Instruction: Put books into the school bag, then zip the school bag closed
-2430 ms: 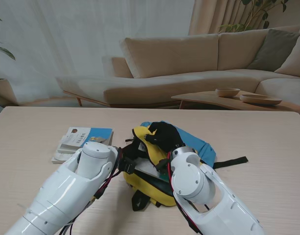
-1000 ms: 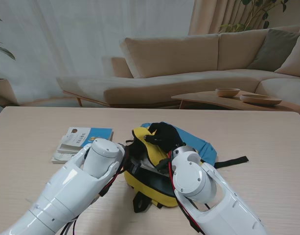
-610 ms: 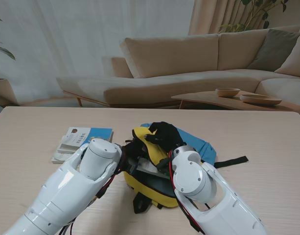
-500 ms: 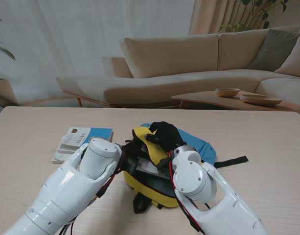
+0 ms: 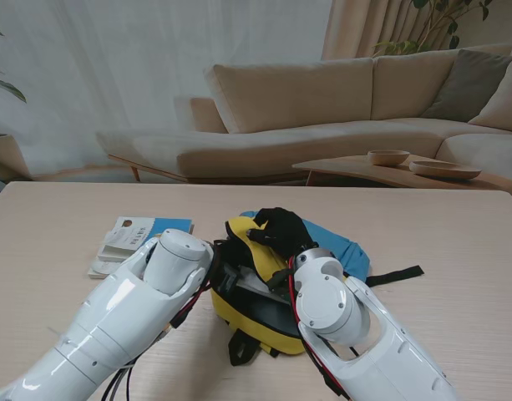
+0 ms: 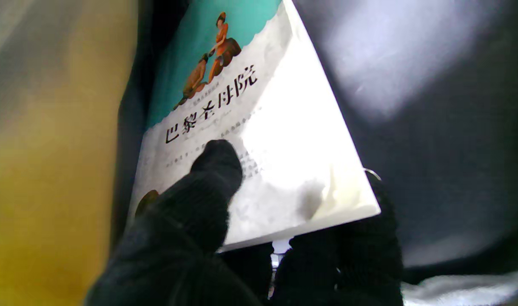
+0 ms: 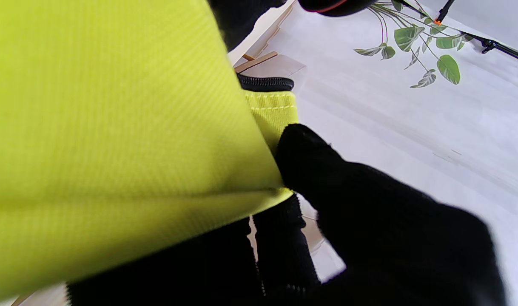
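The left hand (image 6: 225,238) grips 1 book (image 6: 259,140) inside the school bag (image 5: 260,313); right hand (image 7: 369,229) pinches its flap. More books (image 5: 130,242) wait (zip undone).

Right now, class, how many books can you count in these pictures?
At least 3. One book is held in the left hand, inside the school bag. A stack of books, at least two, lies on the table left of the bag. More may be hidden.

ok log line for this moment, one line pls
left hand: feeding book into school bag | right hand: holding bag flap open | book stack: on table
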Tool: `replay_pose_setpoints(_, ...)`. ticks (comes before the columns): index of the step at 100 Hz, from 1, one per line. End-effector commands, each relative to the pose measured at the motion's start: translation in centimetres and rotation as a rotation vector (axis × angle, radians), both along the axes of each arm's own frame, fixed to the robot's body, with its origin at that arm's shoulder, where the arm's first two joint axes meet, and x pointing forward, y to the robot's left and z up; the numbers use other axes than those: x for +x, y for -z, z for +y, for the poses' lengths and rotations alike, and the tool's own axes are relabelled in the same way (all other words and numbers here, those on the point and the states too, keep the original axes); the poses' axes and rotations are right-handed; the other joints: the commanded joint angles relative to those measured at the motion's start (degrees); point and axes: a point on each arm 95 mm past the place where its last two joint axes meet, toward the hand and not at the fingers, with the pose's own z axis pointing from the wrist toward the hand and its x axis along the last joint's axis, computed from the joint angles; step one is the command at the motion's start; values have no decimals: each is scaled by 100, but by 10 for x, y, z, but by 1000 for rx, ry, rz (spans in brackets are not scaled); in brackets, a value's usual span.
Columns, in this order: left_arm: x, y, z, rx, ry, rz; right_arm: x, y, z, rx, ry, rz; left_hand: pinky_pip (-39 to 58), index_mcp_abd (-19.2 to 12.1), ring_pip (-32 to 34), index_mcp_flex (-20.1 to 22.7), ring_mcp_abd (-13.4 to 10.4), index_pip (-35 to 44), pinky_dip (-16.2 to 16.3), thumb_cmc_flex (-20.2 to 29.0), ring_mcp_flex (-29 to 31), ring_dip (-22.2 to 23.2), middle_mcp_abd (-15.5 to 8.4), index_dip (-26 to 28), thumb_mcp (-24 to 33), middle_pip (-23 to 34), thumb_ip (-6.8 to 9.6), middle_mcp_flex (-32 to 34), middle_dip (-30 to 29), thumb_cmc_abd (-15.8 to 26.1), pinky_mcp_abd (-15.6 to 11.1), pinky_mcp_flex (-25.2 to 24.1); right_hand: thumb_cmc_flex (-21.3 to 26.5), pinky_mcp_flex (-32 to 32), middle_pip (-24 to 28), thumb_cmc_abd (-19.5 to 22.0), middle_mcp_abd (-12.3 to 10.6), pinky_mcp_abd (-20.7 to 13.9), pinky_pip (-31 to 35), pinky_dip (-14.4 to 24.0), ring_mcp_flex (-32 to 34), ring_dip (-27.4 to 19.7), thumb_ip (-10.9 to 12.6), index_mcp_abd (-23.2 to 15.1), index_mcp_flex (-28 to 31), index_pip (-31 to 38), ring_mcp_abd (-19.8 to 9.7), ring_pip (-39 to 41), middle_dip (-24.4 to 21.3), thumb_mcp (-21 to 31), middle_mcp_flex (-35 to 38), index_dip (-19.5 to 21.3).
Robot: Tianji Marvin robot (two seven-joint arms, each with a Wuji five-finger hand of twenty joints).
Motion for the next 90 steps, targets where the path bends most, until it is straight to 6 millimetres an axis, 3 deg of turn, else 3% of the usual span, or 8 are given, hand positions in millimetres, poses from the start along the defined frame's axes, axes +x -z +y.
replay_pose_setpoints(1, -5, -8, -8, -11, 45, -24, -3, -3, 6, 17, -22, 1, -95, -43, -411, -104, 232, -157, -155, -665, -367, -233, 72, -215, 508, 83, -21, -480, -477, -67, 6, -305, 339, 123, 138, 146, 101, -107, 302, 0, 299, -52, -87, -456, 144, 288, 295, 85, 111, 3, 108, 146)
replay_pose_setpoints(5, -6, -9, -7, 2, 50, -34, -2, -4, 6, 18, -18, 1, -482, 88, -803, -213, 166, -883, -320, -1486, -734, -452, 112, -486, 1186, 209, 133, -1104, -1523, 9, -63, -704, 337, 123, 137, 143, 102, -106, 302, 0, 304, -48, -86, -461, 146, 290, 286, 93, 111, 4, 108, 147)
replay_pose_setpoints(13, -8, -12, -4, 25, 66, -44, -2, -4, 5, 19, -15, 1, -1093, 199, -1398, -692, -45, -1795, -580, -2057, -1365, -749, 109, -1131, 1186, -253, 189, -1930, -2056, -32, -237, -1310, 336, 123, 139, 144, 107, -105, 301, 0, 307, -47, -83, -456, 148, 289, 298, 96, 112, 6, 113, 147)
replay_pose_setpoints(24, -11, -17, -1, 47, 55, -47, -1, -4, 5, 20, -12, -1, -1712, 316, -1901, -651, -153, -3308, -843, -2383, -1860, -980, 172, -2295, 1092, -643, 187, -2521, -2366, -87, -334, -1801, 333, 123, 135, 139, 105, -105, 301, 0, 310, -47, -78, -456, 148, 289, 290, 96, 110, 15, 111, 147)
replay_pose_setpoints(38, -14, -22, 6, 57, 1, -57, -1, -5, 4, 23, -9, -6, -2264, 405, -2355, -660, -202, -4102, -1099, -2465, -2214, -1191, 248, -2635, 1010, -976, 203, -2791, -2615, -4, -405, -2159, 330, 123, 138, 134, 103, -104, 301, 1, 307, -48, -79, -456, 148, 290, 294, 94, 112, 17, 113, 148)
replay_pose_setpoints(71, -26, -34, 21, 56, -53, -118, 0, -5, 3, 30, 1, -7, -2736, 436, -2744, -613, -203, -4274, -1377, -2397, -2440, -1432, 314, -2601, 914, -1254, 209, -2899, -2846, 123, -435, -2389, 330, 129, 139, 129, 105, -92, 305, 3, 319, -48, -80, -456, 152, 293, 304, 98, 112, 22, 120, 150)
replay_pose_setpoints(90, -37, -39, 25, 67, -22, -172, 2, -4, 1, 27, 5, -5, -2643, 384, -2608, -626, -118, -3447, -1375, -2302, -2234, -1351, 355, -2217, 749, -1237, 229, -2591, -2821, 218, -353, -2279, 327, 129, 139, 127, 107, -89, 304, 3, 305, -48, -80, -459, 152, 294, 299, 96, 114, 28, 118, 150)
